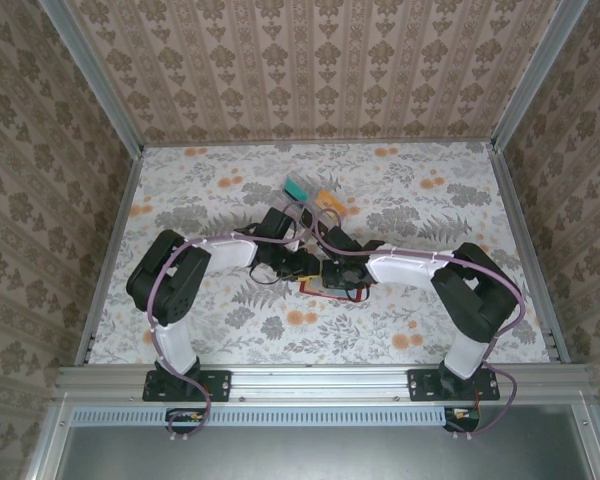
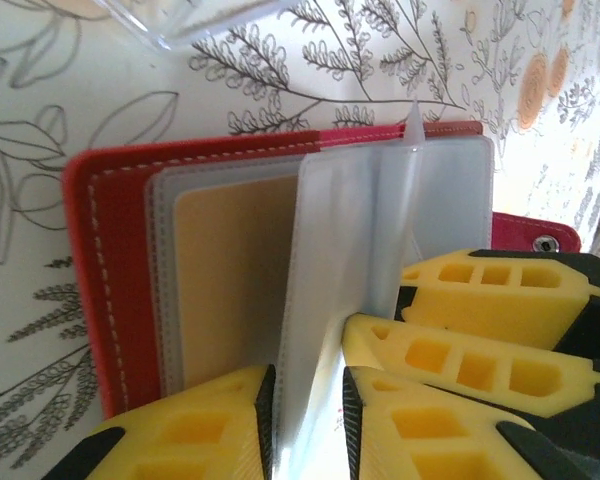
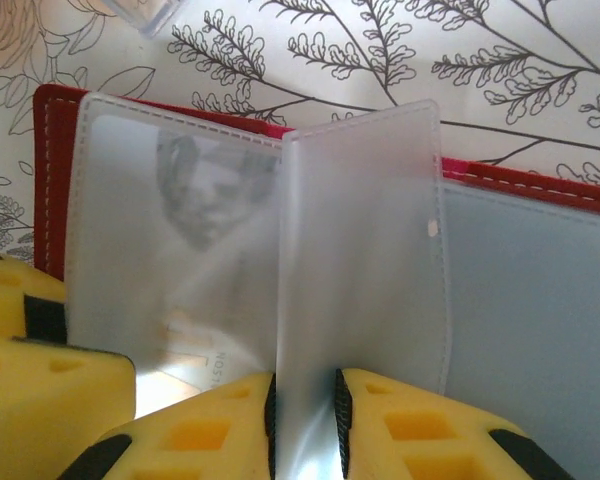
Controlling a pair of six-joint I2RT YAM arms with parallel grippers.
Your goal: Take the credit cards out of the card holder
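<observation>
The red card holder [image 1: 313, 289] lies open on the flowered table between both arms. In the left wrist view its red cover [image 2: 85, 260] carries frosted plastic sleeves, and a tan card [image 2: 230, 280] sits inside the flat one. My left gripper [image 2: 308, 385] is part open around an upright sleeve leaf [image 2: 345, 250]. My right gripper [image 3: 302, 395] is part open around an upright leaf [image 3: 360, 230] from the other side. A credit card with a faint portrait [image 3: 200, 200] shows through the sleeve lying left of it. Grey-blue lining [image 3: 530, 300] covers the right half. The grippers [image 1: 305, 268] [image 1: 336, 276] nearly touch.
A clear plastic rack [image 1: 310, 196] with teal and orange cards stands just behind the holder, and its corner shows at the top of both wrist views [image 2: 180, 20] [image 3: 145, 12]. Patterned walls and metal rails [image 1: 110, 250] bound the table.
</observation>
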